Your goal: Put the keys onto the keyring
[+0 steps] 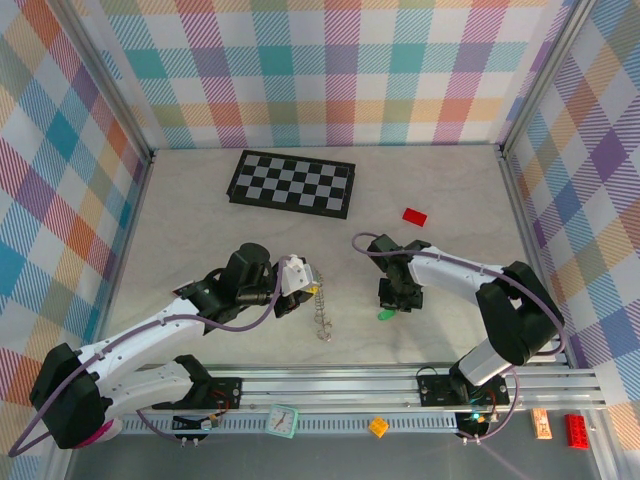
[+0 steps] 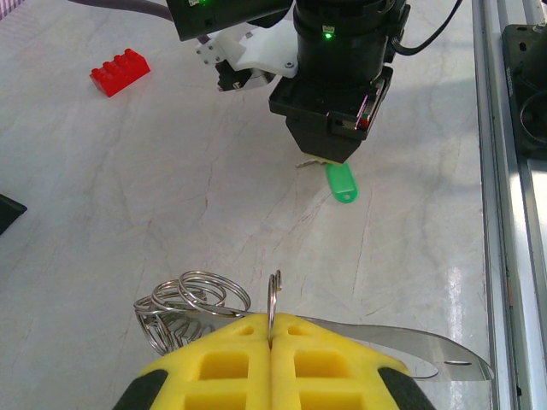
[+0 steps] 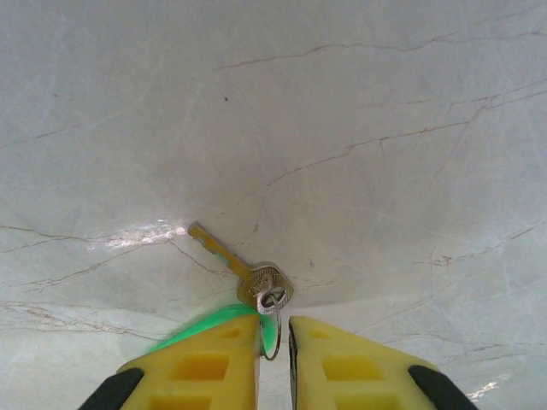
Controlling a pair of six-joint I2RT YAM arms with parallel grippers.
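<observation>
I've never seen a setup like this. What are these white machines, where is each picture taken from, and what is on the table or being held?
These are two robot arms bolted to the near edge of a marble-look table. One picture looks down from above; the other two come from small cameras on each arm's wrist, so you see its own yellow fingers at the bottom.

The left gripper is shut on a thin metal keyring, with a cluster of wire rings hanging beside it. The right gripper is nearly closed around the small ring of a brass key with a green plastic tag; the key's blade rests on the table.

Also on the table: a black-and-white chequered board and a red brick.
</observation>
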